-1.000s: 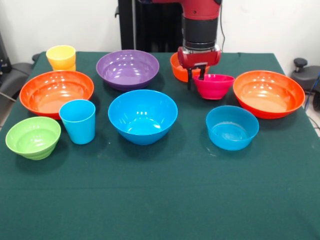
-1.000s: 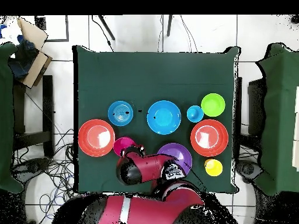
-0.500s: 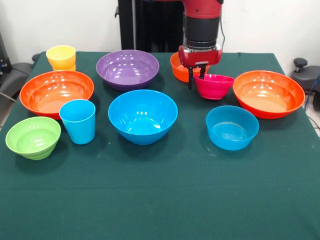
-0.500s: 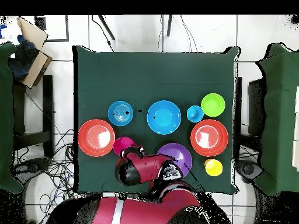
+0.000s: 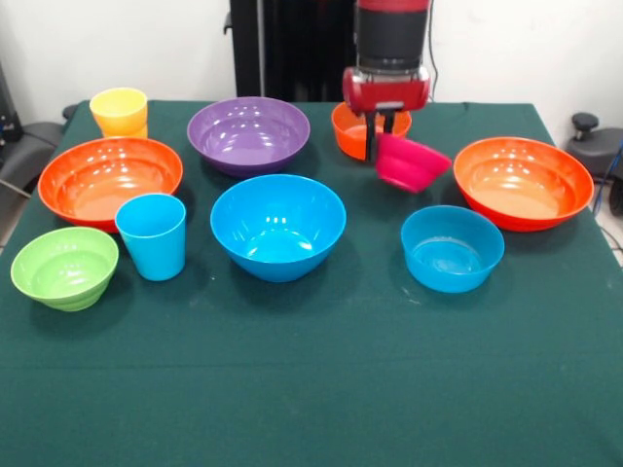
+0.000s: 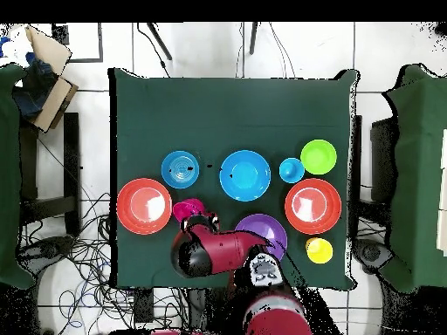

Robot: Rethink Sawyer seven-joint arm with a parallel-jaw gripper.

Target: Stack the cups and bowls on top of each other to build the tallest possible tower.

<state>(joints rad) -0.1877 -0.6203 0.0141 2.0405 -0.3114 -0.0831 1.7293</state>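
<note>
Front view: we see the end effector [image 5: 381,131] clamped on the rim of the magenta bowl [image 5: 411,162], w/ the bowl tilted and hanging clear of the counter [image 5: 321,389]. Small orange bowl [image 5: 351,130] sits just behind it. To one side, a large orange bowl [image 5: 523,181] and the medium blue bowl [image 5: 452,247]. Center: large blue bowl [image 5: 277,226], w/ the purple bowl [image 5: 248,133] behind it. Other side: 2nd large orange bowl [image 5: 109,179], blue cup [image 5: 152,235], lime green bowl [image 5: 64,267], and the yellow cup [image 5: 119,113] at the far corner (all upright, none nested).

Overhead view: the red arm [image 6: 214,253] covers most of the magenta bowl [image 6: 186,209]; only a pink crescent shows, between the orange bowl [image 6: 144,206] and the purple bowl [image 6: 267,227]. We can't see the end effector itself here. Blue bowls [image 6: 244,174] and [image 6: 180,168] lie apart in a row w/ the blue cup [image 6: 292,170].
</note>
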